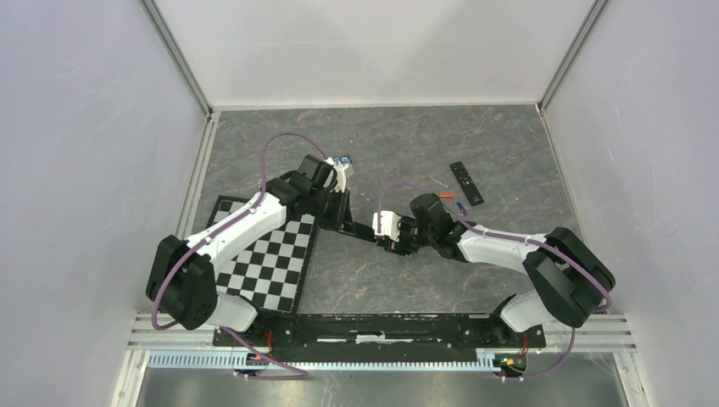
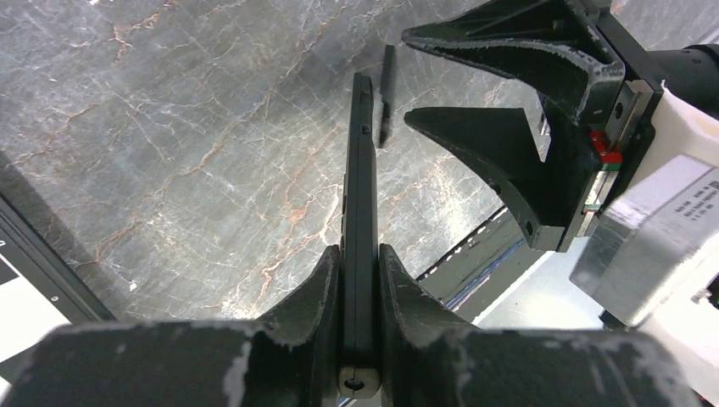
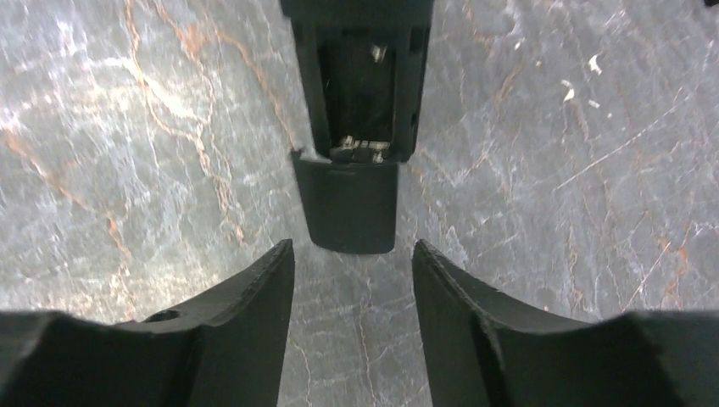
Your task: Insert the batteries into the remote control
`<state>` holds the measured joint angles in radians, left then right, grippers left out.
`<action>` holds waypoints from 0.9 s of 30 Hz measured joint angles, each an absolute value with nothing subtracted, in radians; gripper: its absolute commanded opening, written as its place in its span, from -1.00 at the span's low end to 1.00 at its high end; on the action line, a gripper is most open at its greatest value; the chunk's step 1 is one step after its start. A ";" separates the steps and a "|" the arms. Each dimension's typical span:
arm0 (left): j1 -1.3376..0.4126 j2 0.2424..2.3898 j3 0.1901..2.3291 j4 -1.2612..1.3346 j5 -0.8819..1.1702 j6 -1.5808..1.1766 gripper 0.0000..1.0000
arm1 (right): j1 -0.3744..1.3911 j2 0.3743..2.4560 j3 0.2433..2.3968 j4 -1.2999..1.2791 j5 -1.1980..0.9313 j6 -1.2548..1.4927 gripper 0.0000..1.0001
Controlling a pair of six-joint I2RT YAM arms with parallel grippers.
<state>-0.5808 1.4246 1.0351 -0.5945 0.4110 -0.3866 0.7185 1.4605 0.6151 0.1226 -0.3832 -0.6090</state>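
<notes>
The left gripper [image 2: 359, 259] clamps the remote control [image 2: 359, 170] edge-up, and the right gripper [image 3: 352, 256], jaws apart just before its slid-off cover [image 3: 348, 203], has bared the compartment; the batteries [image 1: 447, 197] lie well beyond it on the bench [image 1: 381, 153].

Top view: a remote [image 1: 363, 229] stands on edge mid-table, clamped in the left gripper [image 2: 359, 263] at its 9 o'clock end. The right gripper [image 3: 352, 254] faces its 3 o'clock end, where the cover [image 3: 349, 203] is fully off, between the fingers without touching them. From the remote, a checkerboard [image 1: 263, 254] lies at 8 o'clock, a gadget [image 1: 343, 160] at 11, and a second remote [image 1: 466, 183] at 2, with batteries [image 1: 448, 197] just nearer.
</notes>
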 measured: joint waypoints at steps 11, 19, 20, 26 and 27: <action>-0.576 1.424 1.035 -0.609 0.366 -0.379 -0.96 | 0.718 1.440 0.615 0.084 -0.356 -0.601 0.43; -0.575 1.366 1.045 -0.659 0.276 -0.363 -0.96 | 0.718 1.355 0.615 0.141 -0.385 -0.493 0.82; -0.575 1.352 1.050 -0.660 0.291 -0.350 -0.96 | 0.718 1.340 0.615 0.155 -0.402 -0.481 0.84; -0.575 1.271 1.056 -0.657 0.398 -0.291 -0.96 | 0.718 1.240 0.604 0.293 -0.506 -0.408 0.88; -0.575 1.260 1.056 -0.656 0.420 -0.289 -0.96 | 0.718 1.224 0.597 0.318 -0.518 -0.403 0.88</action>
